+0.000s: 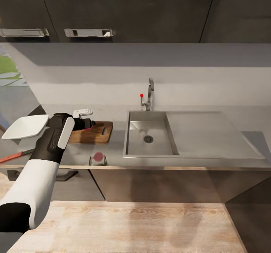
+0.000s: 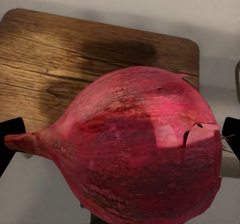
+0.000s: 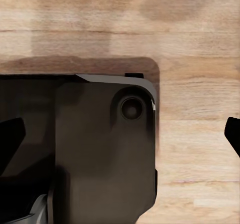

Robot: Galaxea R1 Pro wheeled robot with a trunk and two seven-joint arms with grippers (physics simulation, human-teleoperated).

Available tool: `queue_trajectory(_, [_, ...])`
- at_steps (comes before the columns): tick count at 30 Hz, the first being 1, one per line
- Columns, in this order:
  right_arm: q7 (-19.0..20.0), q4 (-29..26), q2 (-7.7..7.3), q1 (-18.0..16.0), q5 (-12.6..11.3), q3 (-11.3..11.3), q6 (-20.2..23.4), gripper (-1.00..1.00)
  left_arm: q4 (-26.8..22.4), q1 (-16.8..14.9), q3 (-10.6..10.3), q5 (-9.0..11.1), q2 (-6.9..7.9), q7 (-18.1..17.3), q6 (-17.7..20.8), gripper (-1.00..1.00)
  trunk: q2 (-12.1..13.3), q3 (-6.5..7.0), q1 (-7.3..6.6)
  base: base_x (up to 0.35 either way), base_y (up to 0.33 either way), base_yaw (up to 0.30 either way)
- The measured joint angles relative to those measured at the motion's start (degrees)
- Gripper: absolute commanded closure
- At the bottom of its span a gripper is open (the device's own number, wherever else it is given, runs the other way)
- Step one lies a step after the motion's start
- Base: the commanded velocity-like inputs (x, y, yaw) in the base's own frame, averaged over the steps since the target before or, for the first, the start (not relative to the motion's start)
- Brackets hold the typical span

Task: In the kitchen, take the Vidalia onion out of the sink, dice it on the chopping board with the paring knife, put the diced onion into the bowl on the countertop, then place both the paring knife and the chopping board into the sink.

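Head view: your sink [image 1: 150, 136] is empty, so the onion is out of it already. Your left claw [image 1: 89, 124] sits over the near end of the board [image 1: 96, 132], which lies on the bench [image 1: 195, 162] just left of the sink. The bowl [image 1: 25, 127] is further left, and the orange knife [image 1: 11, 156] lies near the bench edge below it, untouched from the look of it.

Left wrist: the onion [image 2: 142, 149] is whole, pinched between your left claw's fingers [image 2: 11, 134], with the board right under it.

Right wrist: your right claw [image 3: 125, 134] hangs wide, holding nothing, over the floor [image 3: 200, 34].

So I'd say step one is done; setting the onion down, dicing, bowling it and dumping knife and board in the sink are all left
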Motion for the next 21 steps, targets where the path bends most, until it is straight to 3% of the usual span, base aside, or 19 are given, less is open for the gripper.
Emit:
queue_trajectory(12, [0.0,0.0,0.00,0.0,0.0,0.0,0.0,-1.00,0.0,0.0,0.0,0.0,0.02,0.0,0.0,1.00,0.0,-1.11,-0.02,0.180,0.000,0.000])
queue_trajectory(21, [0.0,0.0,0.00,0.0,0.0,0.0,-0.1,-1.00,-0.1,0.0,0.1,0.0,0.09,0.0,0.0,1.00,0.0,-1.54,0.00,0.029,0.000,0.000])
